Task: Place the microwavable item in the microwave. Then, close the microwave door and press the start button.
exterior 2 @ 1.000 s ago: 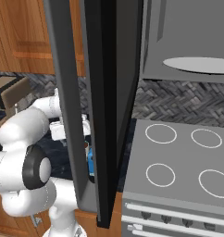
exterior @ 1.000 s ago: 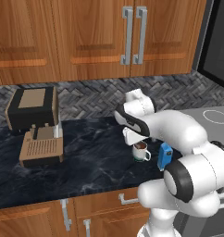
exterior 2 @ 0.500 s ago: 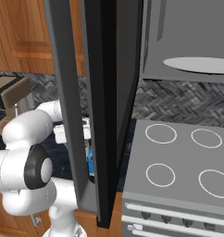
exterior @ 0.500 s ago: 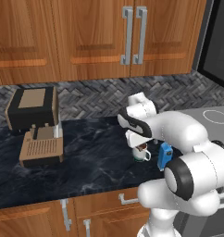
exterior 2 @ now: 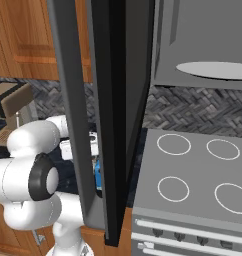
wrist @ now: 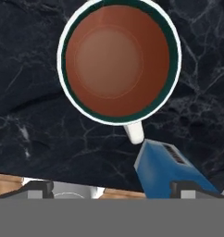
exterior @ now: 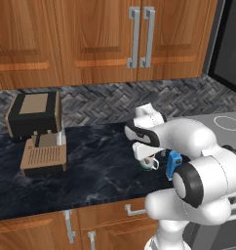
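The microwavable item, a white mug (wrist: 119, 58) full of brown liquid, stands on the black marble counter (wrist: 35, 115), its handle (wrist: 133, 133) pointing toward the counter's front edge. My gripper (wrist: 111, 190) is open and hangs above the counter off the mug's handle side, not yet around the mug, touching nothing. From the left base view the gripper (exterior: 143, 154) sits close to the mug (exterior: 150, 164). The microwave (exterior 2: 203, 35) is open, its pale turntable (exterior 2: 213, 70) bare. The microwave door (exterior 2: 118, 100) swings out wide toward me, hiding part of my hand.
A blue carton (exterior: 173, 164) stands just right of the mug, close to its handle, and shows as the blue carton (wrist: 171, 169) in the hand view. A coffee machine (exterior: 37, 132) sits at the counter's left. The stove top (exterior 2: 193, 170) lies below the microwave. Wooden cabinets (exterior: 105, 39) hang above.
My hand has dropped lower and closer to the mug. The mug, the carton and the door have stayed put.
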Controlling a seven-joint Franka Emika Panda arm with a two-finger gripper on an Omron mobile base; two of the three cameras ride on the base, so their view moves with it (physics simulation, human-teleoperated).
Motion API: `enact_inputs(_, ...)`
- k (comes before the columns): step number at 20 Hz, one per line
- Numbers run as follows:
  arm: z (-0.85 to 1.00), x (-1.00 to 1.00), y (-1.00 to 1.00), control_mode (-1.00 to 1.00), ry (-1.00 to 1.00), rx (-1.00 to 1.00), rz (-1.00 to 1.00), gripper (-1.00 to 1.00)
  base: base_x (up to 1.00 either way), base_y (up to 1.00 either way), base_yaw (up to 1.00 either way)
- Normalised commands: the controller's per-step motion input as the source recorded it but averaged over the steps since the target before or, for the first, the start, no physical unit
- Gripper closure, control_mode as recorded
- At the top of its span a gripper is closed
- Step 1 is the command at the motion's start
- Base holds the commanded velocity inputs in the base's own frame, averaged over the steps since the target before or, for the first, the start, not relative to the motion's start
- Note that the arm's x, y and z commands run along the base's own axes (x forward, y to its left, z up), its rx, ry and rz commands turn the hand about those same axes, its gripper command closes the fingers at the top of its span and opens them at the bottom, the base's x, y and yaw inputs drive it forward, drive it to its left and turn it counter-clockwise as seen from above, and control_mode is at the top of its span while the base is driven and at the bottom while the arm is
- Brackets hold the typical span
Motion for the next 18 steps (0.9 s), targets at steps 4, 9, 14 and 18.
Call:
enact_inputs(4, -0.05, 0.00, -0.06, -1.00, 0.00, 0.02, 0.04, -1.00, 0.00, 0.00, 0.00)
enact_inputs(9, -0.03, 0.00, -0.05, -1.00, 0.00, 0.02, 0.04, -1.00, 0.00, 0.00, 0.00)
enact_inputs(14, -0.06, 0.01, -0.07, -1.00, -0.02, 0.06, 0.05, -1.00, 0.00, 0.00, 0.00)
enact_inputs(18, -0.14, 0.00, -0.09, -1.00, -0.05, 0.12, 0.07, -1.00, 0.00, 0.00, 0.00)
